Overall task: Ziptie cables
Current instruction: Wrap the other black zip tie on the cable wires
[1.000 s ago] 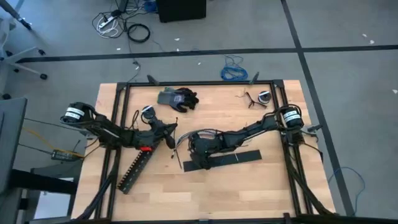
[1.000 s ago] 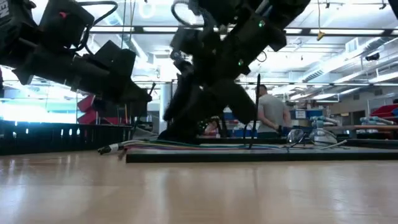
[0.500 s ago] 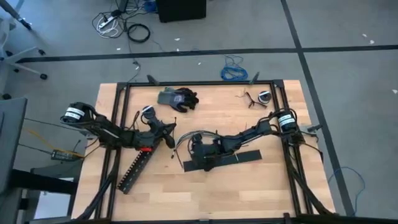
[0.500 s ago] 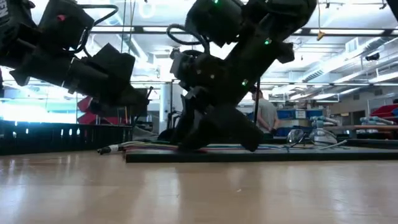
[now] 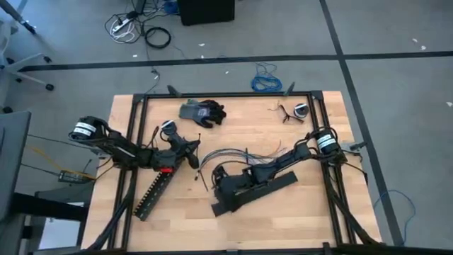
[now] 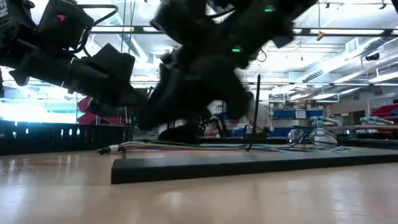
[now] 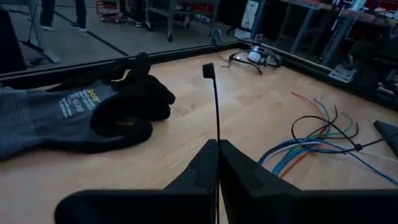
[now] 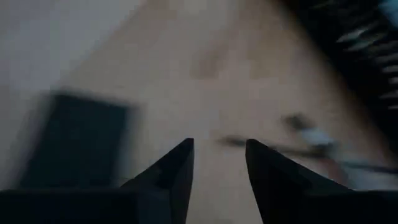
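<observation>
Two dark, jointed arms are seen. A white band is worn near each base. A red patch is seen by the left gripper (image 5: 192, 159). Small green lights are lit on the right arm.

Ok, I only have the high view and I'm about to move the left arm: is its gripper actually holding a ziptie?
Observer: Yes. The left gripper is shut on a ziptie that sticks straight out between its fingers.
Operator: And the right one?
Observer: The right gripper is open, with nothing between its fingers.
Operator: Are the cables lifted?
Observer: No. In the low view the cables lie flat behind the flat black bar.
</observation>
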Robot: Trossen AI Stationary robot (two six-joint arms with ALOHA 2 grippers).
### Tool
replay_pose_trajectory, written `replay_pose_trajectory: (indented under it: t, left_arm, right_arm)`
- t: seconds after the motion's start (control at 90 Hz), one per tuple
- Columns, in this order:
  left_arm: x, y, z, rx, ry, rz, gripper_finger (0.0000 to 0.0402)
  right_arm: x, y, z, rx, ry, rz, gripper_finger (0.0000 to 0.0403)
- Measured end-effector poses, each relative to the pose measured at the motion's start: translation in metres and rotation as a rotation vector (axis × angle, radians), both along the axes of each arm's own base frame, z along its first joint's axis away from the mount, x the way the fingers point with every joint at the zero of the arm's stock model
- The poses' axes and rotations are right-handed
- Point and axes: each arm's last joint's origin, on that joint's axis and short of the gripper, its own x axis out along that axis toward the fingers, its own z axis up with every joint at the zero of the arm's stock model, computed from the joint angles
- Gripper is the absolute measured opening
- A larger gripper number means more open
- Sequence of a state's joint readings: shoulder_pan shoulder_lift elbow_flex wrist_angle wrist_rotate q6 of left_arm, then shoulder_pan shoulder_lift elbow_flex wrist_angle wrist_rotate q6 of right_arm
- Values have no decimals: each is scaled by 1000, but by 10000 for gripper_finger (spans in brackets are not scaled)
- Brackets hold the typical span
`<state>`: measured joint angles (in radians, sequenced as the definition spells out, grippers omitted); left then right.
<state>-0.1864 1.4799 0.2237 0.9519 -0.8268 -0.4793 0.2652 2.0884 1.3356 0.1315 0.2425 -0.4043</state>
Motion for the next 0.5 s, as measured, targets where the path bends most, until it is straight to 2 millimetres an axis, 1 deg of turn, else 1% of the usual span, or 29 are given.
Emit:
replay_pose_trajectory:
  t: [0.1,0.156,0.233,0.3,0.367,0.5]
  left_arm:
    - [0,0,0,0,0,0,0]
    - [0,0,0,0,0,0,0]
    - [0,0,0,2,0,8,0]
    - [0,0,0,7,3,21,0]
    - [-1,1,0,13,2,40,0]
    - [-1,2,-4,19,4,102,0]
  right_arm:
    - [9,-23,6,29,-20,-52,143]
    - [11,-35,3,69,-5,-59,142]
    - [10,-45,-2,88,50,-55,139]
    - [9,-45,-4,104,76,-27,137]
    - [7,-41,-5,100,102,6,136]
    - [4,-36,-8,100,140,16,137]
